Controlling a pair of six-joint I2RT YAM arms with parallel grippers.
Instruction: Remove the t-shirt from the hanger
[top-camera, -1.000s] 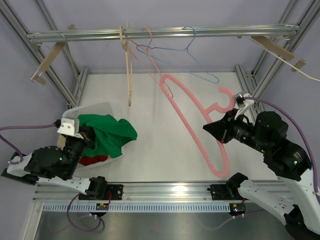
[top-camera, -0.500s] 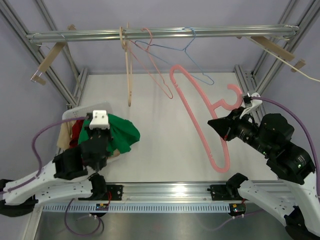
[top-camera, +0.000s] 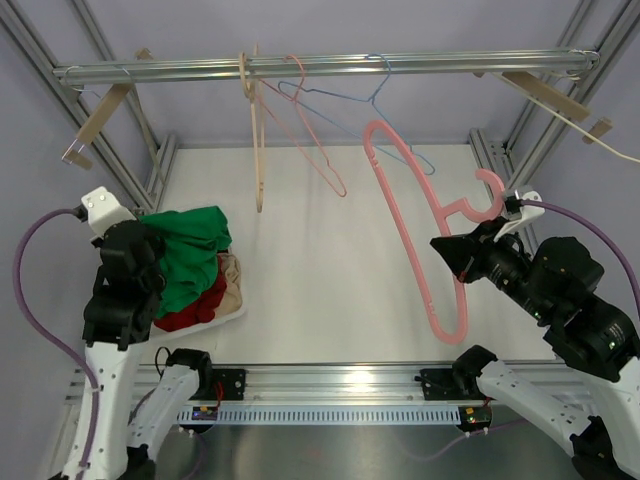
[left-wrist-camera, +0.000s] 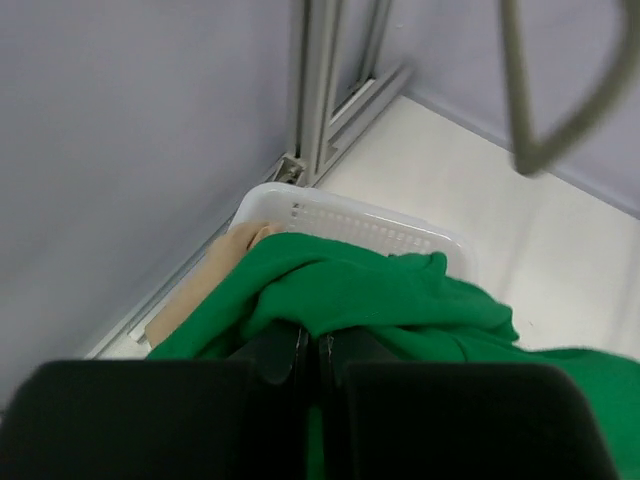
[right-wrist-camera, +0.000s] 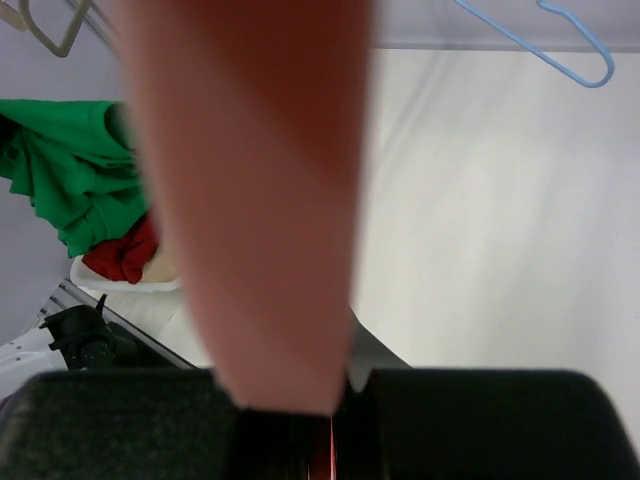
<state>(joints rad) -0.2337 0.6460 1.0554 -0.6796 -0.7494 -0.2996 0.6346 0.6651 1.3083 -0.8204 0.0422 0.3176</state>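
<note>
The green t-shirt (top-camera: 190, 255) is off the hanger and hangs bunched over the white basket (top-camera: 236, 312) at the left. My left gripper (top-camera: 158, 240) is shut on a fold of it; the wrist view shows the fingers (left-wrist-camera: 285, 350) pressed together with green cloth (left-wrist-camera: 400, 300) between and over them, above the basket rim (left-wrist-camera: 350, 218). The bare pink plastic hanger (top-camera: 410, 225) is held tilted over the table by my right gripper (top-camera: 447, 250), shut on it near the hook. In the right wrist view the hanger (right-wrist-camera: 260, 200) fills the middle, blurred, above the gripper (right-wrist-camera: 335, 405).
The basket also holds red (top-camera: 190, 312) and beige (top-camera: 230, 272) clothes. On the top rail (top-camera: 330, 66) hang a wooden hanger (top-camera: 257, 130), a thin pink wire hanger (top-camera: 318, 135) and a blue wire hanger (top-camera: 385, 100). Frame posts stand at the table's corners.
My left arm has swung back to the left, carrying the green t-shirt over the basket. My right gripper has carried the pink hanger up and to the right.
</note>
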